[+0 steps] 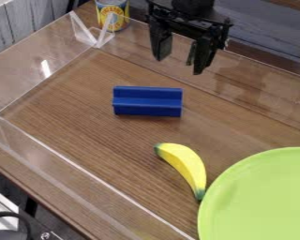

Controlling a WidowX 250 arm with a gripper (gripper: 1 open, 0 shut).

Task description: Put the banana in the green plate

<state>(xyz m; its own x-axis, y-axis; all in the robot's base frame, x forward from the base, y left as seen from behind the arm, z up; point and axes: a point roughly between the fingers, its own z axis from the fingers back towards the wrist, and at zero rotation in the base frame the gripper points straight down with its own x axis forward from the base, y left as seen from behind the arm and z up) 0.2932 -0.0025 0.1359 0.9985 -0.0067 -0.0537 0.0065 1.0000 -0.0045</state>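
Note:
A slender, curved yellow banana lies on the wooden table near the front right, its dark tip touching or just meeting the rim of the lime-green plate. That large round plate fills the lower right corner and is cut off by the frame. My black gripper hangs at the back of the table, pointing down, its fingers spread open with nothing between them. It is well apart from the banana, above and behind the blue block.
A blue rectangular block lies mid-table between gripper and banana. A yellow can stands at the back left. Clear plastic walls border the table's left and front edges.

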